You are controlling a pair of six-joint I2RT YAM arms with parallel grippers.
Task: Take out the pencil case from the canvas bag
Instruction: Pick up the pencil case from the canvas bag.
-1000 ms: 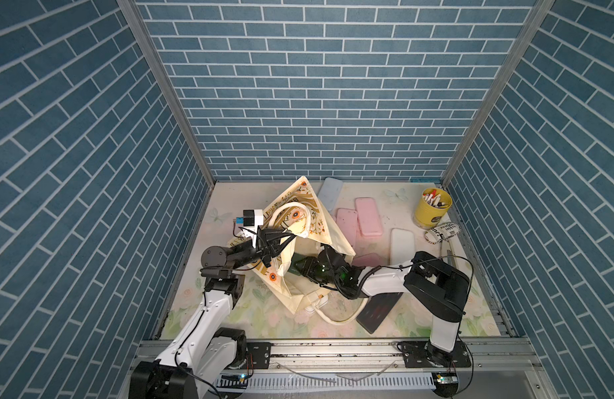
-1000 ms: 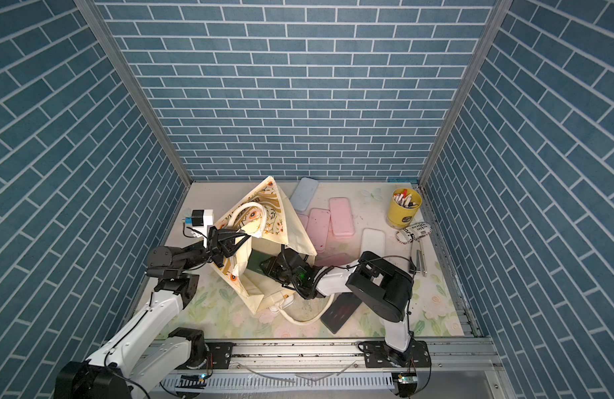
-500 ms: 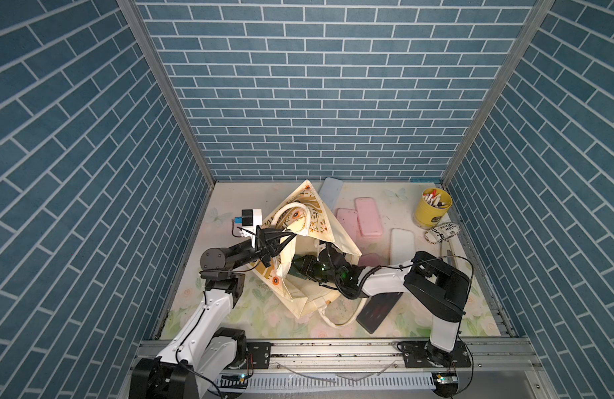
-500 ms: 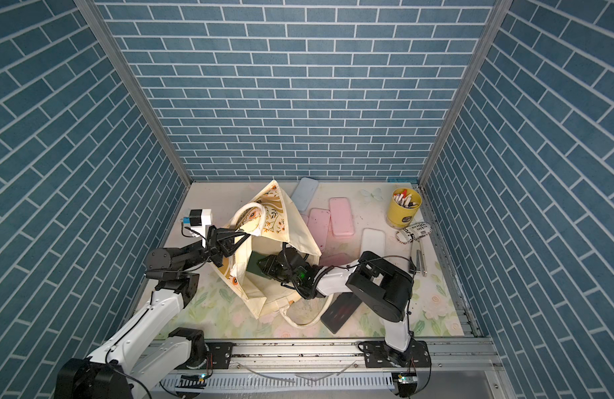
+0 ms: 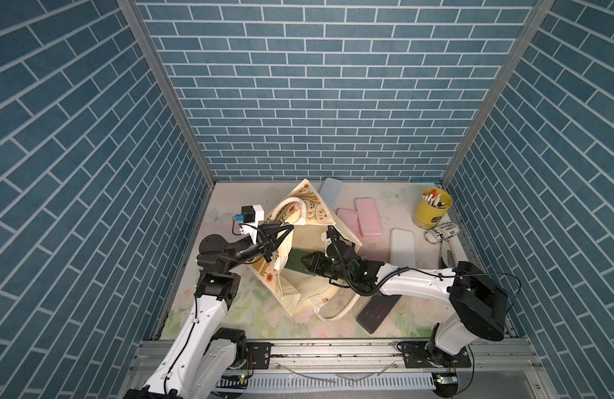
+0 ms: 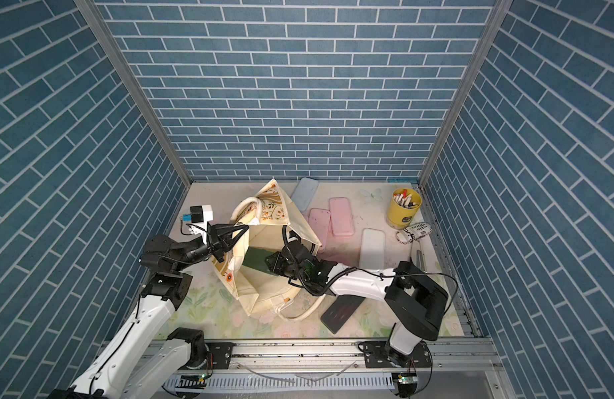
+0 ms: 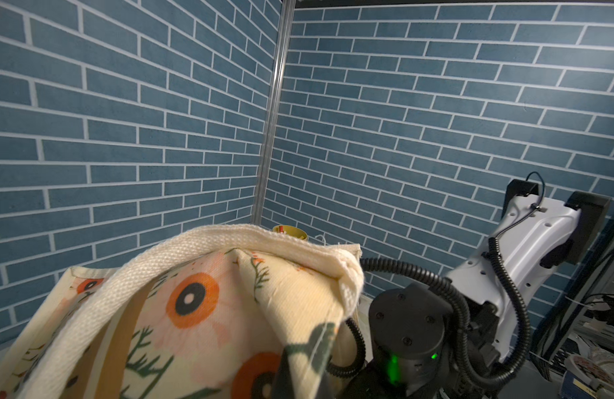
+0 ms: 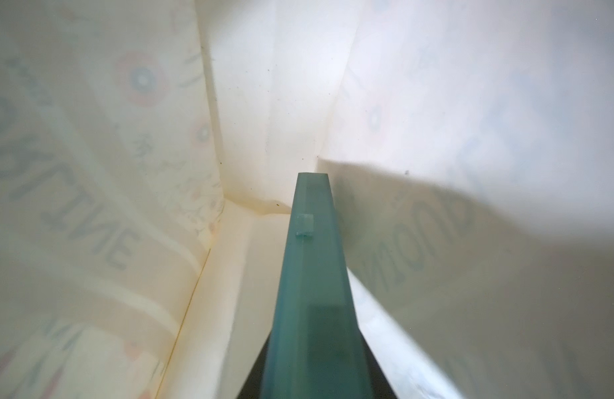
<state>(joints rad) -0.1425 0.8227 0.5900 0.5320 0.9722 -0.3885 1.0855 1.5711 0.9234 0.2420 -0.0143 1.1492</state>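
Inside the large cream floral-print canvas bag point(image 5: 307, 240), standing open left of centre on the worktop point(image 5: 385, 221), the flat dark-green pencil case point(image 5: 295, 262) is clamped edge-on by the right pincer point(image 5: 307, 266). Bag rim is pinched by the closed left pincer point(image 5: 285, 230).

My right gripper point(image 5: 308, 265) now narrows onto the case point(image 5: 295, 260) in the bag point(image 5: 300, 297); the bag mouth gapes wider.

Both top views look down from high on the cream floral canvas bag point(image 5: 307, 207); wrist views sit close outside and inside it
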